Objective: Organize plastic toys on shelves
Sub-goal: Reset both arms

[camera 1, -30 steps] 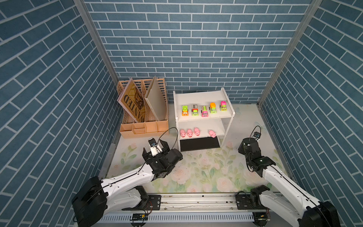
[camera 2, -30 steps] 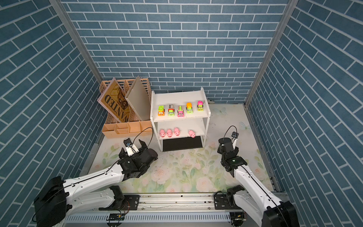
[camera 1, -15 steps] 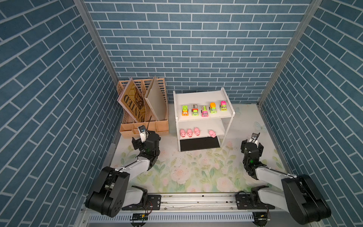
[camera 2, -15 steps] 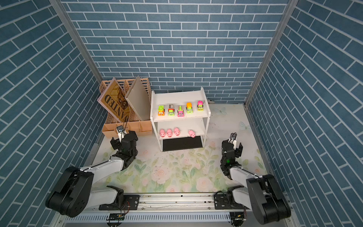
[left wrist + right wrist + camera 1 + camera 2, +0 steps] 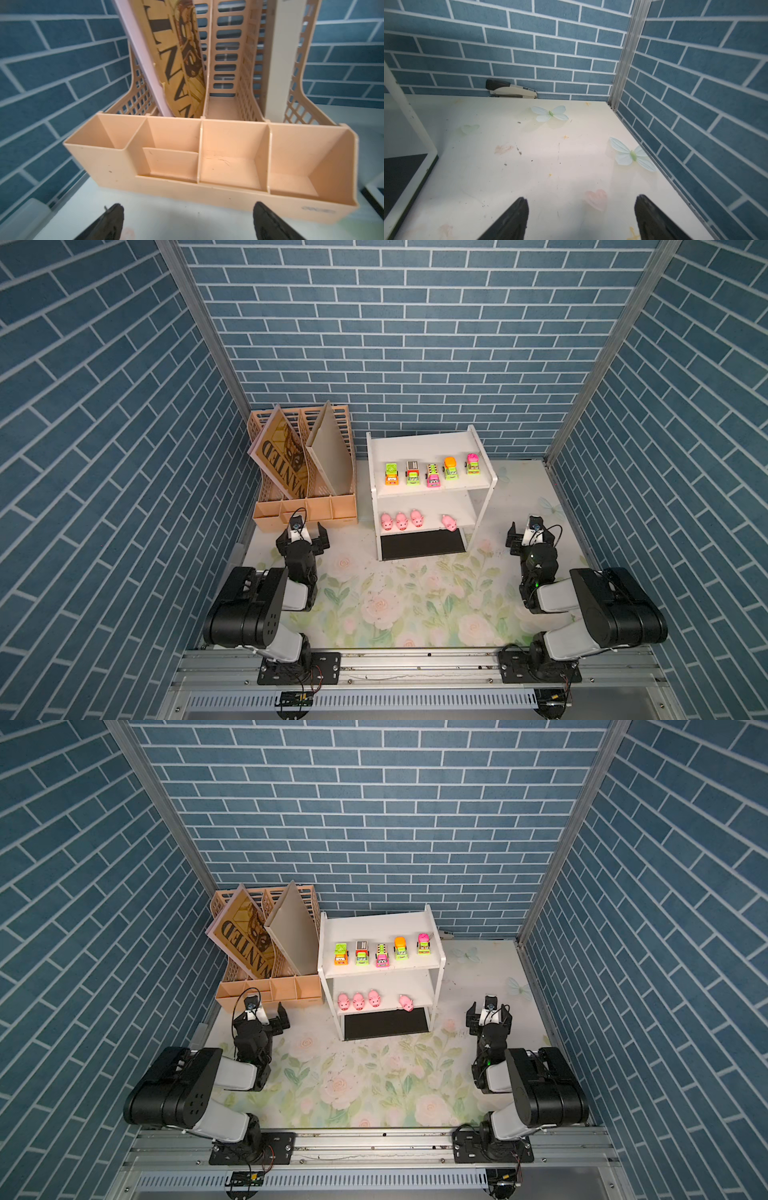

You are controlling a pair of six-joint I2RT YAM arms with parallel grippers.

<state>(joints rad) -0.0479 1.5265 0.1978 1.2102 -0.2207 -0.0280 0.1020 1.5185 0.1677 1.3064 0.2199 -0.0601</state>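
Beside shelves edge — right gripper apart, jaws wide.

Left claw: only two dark fingertips show, rest cut by the picture's edge. Straight ahead of it the peach organizer loses its upper slats to the edge. The poster in it has its lettering cut off there, lower end hidden behind the front compartments. Right claw: same, tips only. Off to its inner side the shelves are just one side panel and a dark corner, rest out of frame. Stapler far ahead at the wall: label unreadable. In both top views trucks and pigs too small for detail.
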